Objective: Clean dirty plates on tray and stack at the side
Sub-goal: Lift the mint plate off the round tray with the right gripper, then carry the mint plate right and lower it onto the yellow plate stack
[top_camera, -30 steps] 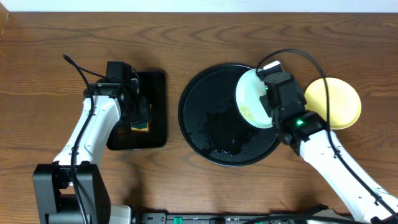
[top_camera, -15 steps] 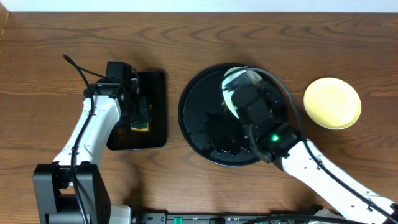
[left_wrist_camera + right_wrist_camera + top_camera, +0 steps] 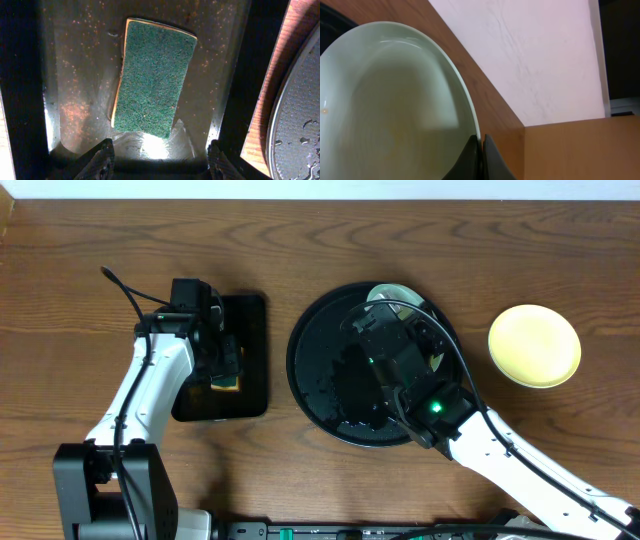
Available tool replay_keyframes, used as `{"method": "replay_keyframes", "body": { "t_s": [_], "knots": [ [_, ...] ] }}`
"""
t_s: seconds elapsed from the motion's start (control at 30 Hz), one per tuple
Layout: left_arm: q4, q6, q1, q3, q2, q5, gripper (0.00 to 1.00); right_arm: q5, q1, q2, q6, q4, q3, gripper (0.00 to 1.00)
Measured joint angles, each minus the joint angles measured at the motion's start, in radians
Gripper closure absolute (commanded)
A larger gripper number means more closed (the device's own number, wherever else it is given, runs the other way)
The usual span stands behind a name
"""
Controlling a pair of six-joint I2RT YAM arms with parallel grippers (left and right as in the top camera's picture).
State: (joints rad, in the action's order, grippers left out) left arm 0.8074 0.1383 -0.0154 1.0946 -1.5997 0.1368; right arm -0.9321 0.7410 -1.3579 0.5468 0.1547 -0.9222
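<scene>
Mint plate (image 3: 395, 110), rim clenched in right jaws, is hanging over black tray (image 3: 310, 370), arm (image 3: 520, 455) hiding most; left jaws gaping above sponge (image 3: 154, 77).

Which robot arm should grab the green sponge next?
Left, probably. The left gripper, open, hangs just over the sponge in the rectangular tray, while the right gripper is busy, shut on the rim of the mint plate.

Sponge (image 3: 154, 77) in sm. tray (image 3: 250, 315), L of round tray (image 3: 318, 362) — plate (image 3: 385, 293) over its far edge, 2nd plate (image 3: 534, 345) R of it.
</scene>
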Motion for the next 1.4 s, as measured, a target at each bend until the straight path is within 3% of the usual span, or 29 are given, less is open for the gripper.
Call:
{"method": "replay_keyframes", "body": {
  "t_s": [0.27, 0.6, 0.93, 1.23, 1.4],
  "knots": [
    [0.0, 0.0, 0.0, 0.0, 0.0, 0.0, 0.39, -0.008, -0.003, 0.0, -0.035, 0.004, 0.0, 0.99],
    [0.0, 0.0, 0.0, 0.0, 0.0, 0.0, 0.39, 0.006, -0.161, 0.0, -0.367, 0.125, 0.0, 0.99],
    [0.0, 0.0, 0.0, 0.0, 0.0, 0.0, 0.39, 0.283, -0.526, 0.0, -0.615, 0.242, -0.002, 0.99],
    [0.0, 0.0, 0.0, 0.0, 0.0, 0.0, 0.39, 0.587, -0.909, 0.0, -0.751, 0.259, -0.002, 0.99],
    [0.0, 0.0, 0.0, 0.0, 0.0, 0.0, 0.39, 0.666, -1.049, -0.001, -0.789, 0.259, -0.002, 0.99]
  ]
}}
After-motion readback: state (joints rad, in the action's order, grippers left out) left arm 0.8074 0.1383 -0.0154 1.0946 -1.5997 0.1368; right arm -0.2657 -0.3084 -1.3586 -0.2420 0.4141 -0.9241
